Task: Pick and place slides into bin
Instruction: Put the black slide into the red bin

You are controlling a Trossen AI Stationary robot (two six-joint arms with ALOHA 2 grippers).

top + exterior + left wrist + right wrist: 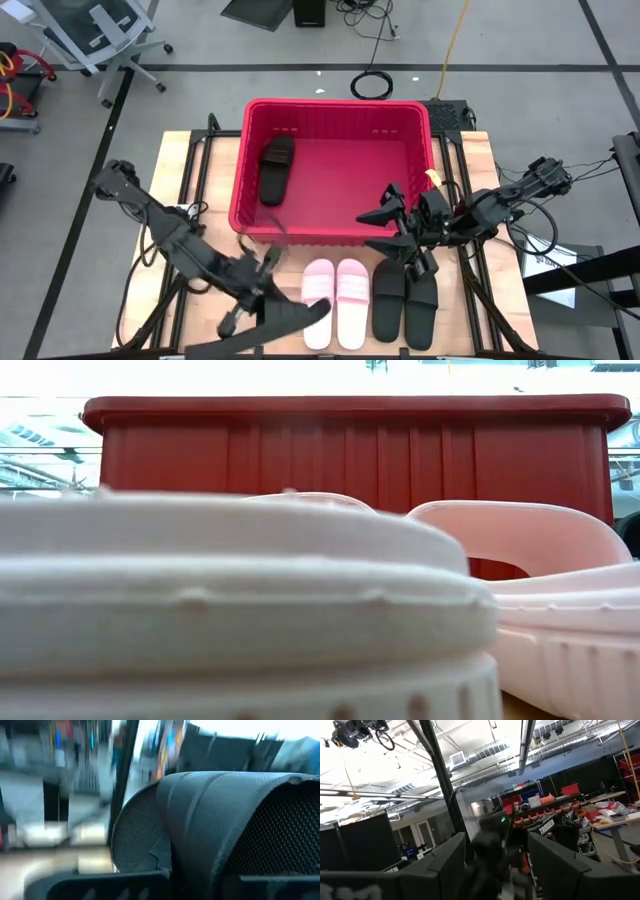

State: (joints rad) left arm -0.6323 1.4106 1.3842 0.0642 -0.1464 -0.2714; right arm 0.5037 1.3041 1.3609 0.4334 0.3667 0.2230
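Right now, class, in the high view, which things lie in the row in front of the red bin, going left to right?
Left claw shut on a black slide → pink-white pair → black pair, with the open right claw above it.

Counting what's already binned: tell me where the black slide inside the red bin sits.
High view: the black slide lies alone on the floor of the red bin, in its left half, near the left wall.

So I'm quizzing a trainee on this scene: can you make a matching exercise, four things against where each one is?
Things:
1. black slide
2. pink-white pair
3. black pair
4. left gripper

Places:
A. on the table, directly in front of the bin
B. inside the bin, at its left side
C. shut on another black slide, left of the pink-white pair
D. on the table, below the right gripper

Pairs: 1-B, 2-A, 3-D, 4-C
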